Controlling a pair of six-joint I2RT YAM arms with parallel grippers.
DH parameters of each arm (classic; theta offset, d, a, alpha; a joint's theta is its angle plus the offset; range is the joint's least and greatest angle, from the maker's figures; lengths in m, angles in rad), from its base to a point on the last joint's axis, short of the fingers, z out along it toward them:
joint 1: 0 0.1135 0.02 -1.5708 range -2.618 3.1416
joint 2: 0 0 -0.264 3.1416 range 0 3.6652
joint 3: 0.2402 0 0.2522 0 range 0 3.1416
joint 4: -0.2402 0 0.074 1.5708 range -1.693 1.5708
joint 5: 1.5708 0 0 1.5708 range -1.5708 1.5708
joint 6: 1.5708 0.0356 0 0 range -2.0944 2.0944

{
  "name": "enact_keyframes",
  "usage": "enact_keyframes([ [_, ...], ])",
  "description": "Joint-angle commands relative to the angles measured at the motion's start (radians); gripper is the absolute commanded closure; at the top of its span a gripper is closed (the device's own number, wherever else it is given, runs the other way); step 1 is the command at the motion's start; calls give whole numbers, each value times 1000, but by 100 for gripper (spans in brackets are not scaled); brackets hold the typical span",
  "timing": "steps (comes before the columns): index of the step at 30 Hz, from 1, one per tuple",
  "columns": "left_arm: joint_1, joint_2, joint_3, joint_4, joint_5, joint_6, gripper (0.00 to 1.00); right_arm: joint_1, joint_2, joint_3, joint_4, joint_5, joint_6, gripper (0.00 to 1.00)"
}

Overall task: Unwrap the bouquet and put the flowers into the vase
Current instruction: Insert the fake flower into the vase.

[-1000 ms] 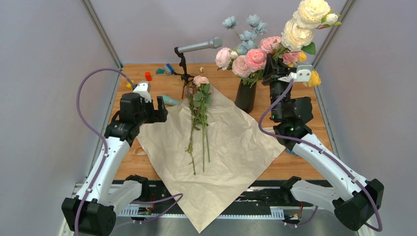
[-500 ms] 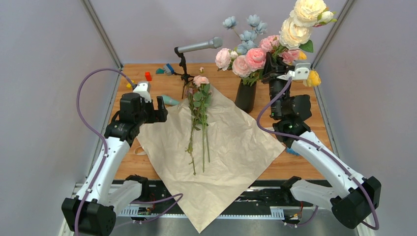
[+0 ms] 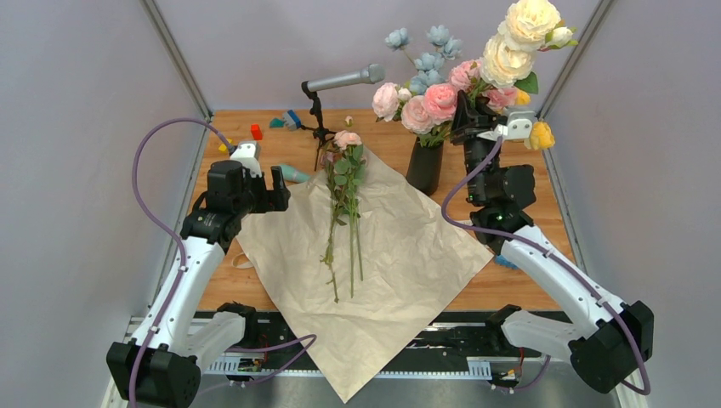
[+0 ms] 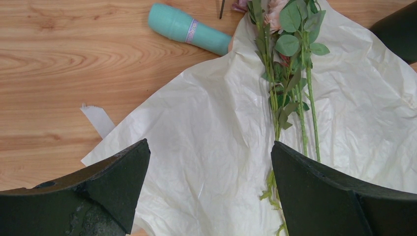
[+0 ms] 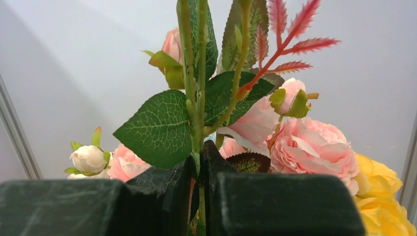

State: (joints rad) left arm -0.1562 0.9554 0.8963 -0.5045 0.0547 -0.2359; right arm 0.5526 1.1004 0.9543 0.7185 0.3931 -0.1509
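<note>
The bouquet's paper lies spread flat, beige side up, with a few leafy flowers on it, a pink bloom at their far end. The black vase stands past the paper's far right edge with pink blooms in it. My right gripper is just right of the vase top, shut on green stems that carry cream and pink blooms high above. My left gripper hangs open over the paper's left part, with the lying stems near its right finger.
A microphone on a stand rises behind the paper. A teal cylinder lies by the paper's far left edge, small coloured blocks behind it. Pale blue blossoms and a yellow rose flank the vase. A ribbon loop lies left.
My right gripper has shifted a little left with its stems, closer to the vase top. The left arm and the flowers on the paper have not moved.
</note>
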Motion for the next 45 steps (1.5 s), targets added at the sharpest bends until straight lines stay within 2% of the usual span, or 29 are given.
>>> enact_keyframes([
  [1, 4, -20, 2, 32, 5, 21, 0, -13, 9, -17, 48, -24, 35, 100],
  [45, 4, -10, 1, 34, 26, 20, 0, -26, 54, -142, -43, -49, 139, 100],
])
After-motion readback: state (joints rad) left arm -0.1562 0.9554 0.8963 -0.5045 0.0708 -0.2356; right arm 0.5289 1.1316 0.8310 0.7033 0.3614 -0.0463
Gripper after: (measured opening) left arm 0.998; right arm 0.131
